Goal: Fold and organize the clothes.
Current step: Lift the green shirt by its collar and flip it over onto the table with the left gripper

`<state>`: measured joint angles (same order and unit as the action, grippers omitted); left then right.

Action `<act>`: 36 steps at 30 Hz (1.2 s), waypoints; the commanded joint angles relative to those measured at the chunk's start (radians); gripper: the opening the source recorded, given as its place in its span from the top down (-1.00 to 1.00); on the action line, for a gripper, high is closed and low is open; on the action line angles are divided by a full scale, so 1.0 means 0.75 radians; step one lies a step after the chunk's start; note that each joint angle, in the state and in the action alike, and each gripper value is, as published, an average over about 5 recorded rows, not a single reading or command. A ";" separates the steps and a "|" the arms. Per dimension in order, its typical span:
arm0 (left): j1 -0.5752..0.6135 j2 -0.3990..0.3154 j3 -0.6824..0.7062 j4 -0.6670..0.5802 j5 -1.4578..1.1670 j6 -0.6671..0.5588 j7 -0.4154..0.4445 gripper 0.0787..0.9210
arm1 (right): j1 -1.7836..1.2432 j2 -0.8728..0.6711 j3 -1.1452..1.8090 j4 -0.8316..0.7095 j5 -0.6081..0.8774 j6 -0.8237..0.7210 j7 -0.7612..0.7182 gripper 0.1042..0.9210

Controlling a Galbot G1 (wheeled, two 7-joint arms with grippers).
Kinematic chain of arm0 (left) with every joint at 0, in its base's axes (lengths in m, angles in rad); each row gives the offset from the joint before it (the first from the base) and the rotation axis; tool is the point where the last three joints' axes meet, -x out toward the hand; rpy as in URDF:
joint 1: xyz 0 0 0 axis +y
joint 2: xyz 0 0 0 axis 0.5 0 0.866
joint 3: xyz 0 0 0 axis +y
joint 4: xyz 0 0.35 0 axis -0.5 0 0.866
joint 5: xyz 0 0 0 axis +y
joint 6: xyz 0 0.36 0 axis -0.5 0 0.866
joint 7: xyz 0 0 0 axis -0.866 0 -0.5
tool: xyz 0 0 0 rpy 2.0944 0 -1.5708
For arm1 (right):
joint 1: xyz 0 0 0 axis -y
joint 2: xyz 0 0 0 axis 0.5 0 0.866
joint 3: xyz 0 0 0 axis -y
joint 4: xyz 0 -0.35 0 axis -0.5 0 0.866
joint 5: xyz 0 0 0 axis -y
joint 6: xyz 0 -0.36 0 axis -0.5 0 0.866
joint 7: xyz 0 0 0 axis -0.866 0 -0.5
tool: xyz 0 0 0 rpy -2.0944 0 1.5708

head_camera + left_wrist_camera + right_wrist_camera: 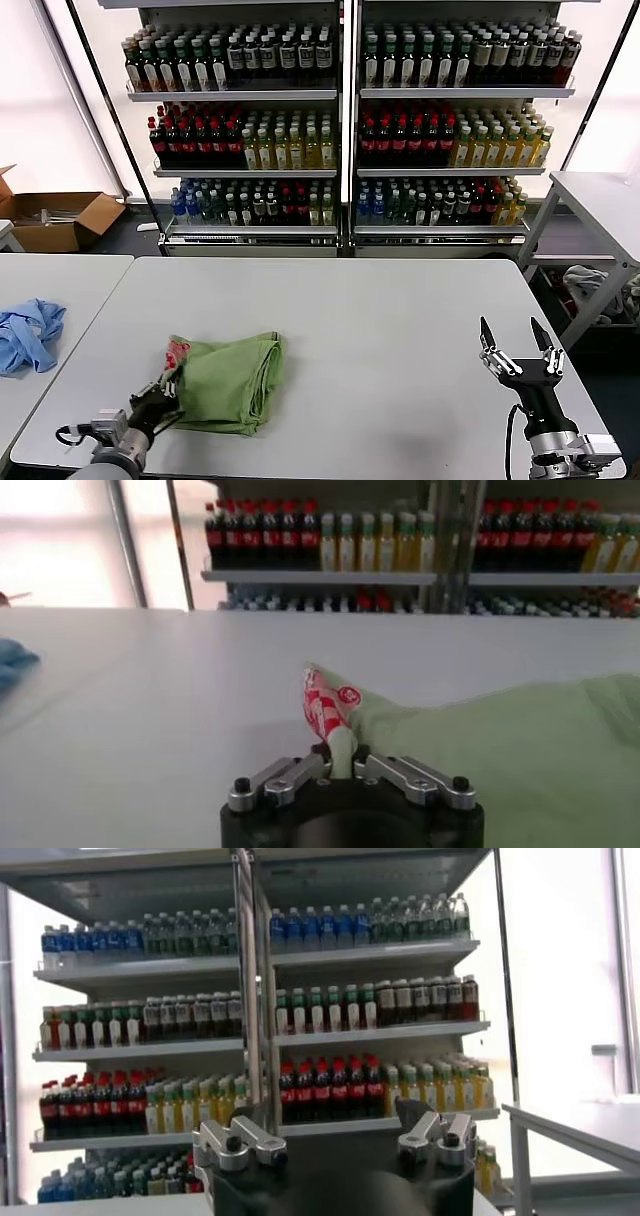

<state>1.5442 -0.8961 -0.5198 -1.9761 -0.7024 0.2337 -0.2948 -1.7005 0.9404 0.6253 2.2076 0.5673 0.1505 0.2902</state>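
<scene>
I have the left gripper [341, 763] low at the near left edge of the table [400, 330], its fingers [163, 396] pinched together on a thin fold of the green shirt [228, 380], right at the corner where the red-and-white print [324, 708] shows. From those fingers the shirt lies bunched and partly folded just ahead and off to the right, flat on the table, with the printed corner standing up out of the pinch. The right gripper [519, 352] hangs well away from the cloth above the near right part of the table, fingers spread wide and holding nothing. My worry is the bite: only a narrow lip of fabric sits between the left fingers, so a quick pull could let it slip out, and I judge the fold would then flop back crooked. The other risk is that I have caught one layer only; lifting would then peel the pile open rather than carry it. A blue garment [28, 335] lies on the neighbouring table, well to the left of the left fingers, and a wide swing could snag it.
</scene>
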 commanded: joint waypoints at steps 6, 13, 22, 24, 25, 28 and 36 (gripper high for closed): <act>0.012 0.334 -0.822 -0.023 -0.102 0.011 0.110 0.84 | 0.081 -0.013 -0.063 -0.001 0.000 -0.013 0.007 -0.76; 0.019 0.261 -0.495 -0.088 0.277 -0.117 0.229 0.84 | 0.062 -0.012 -0.042 0.007 0.001 -0.010 0.007 -0.76; -0.067 0.001 0.397 0.214 0.668 -0.292 0.196 0.84 | -0.020 -0.010 0.017 0.023 0.004 0.011 0.000 -0.76; -0.076 -0.028 0.461 0.184 0.669 -0.288 0.195 0.84 | -0.030 -0.014 0.026 0.021 0.007 0.013 0.001 -0.76; -0.085 -0.036 0.479 0.152 0.656 -0.275 0.195 0.84 | -0.031 -0.016 0.029 0.020 0.008 0.014 0.001 -0.76; -0.130 -0.040 0.501 0.042 0.590 -0.195 0.178 0.84 | -0.027 -0.017 0.030 0.019 0.009 0.012 0.001 -0.76; -0.422 -0.016 0.607 -0.001 0.473 0.019 -0.042 0.84 | 0.006 0.004 -0.004 0.023 -0.005 0.002 0.002 -0.76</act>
<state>1.4269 -0.8724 -0.2909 -1.9535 -0.3459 0.1336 -0.2008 -1.6988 0.9365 0.6297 2.2236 0.5678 0.1534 0.2915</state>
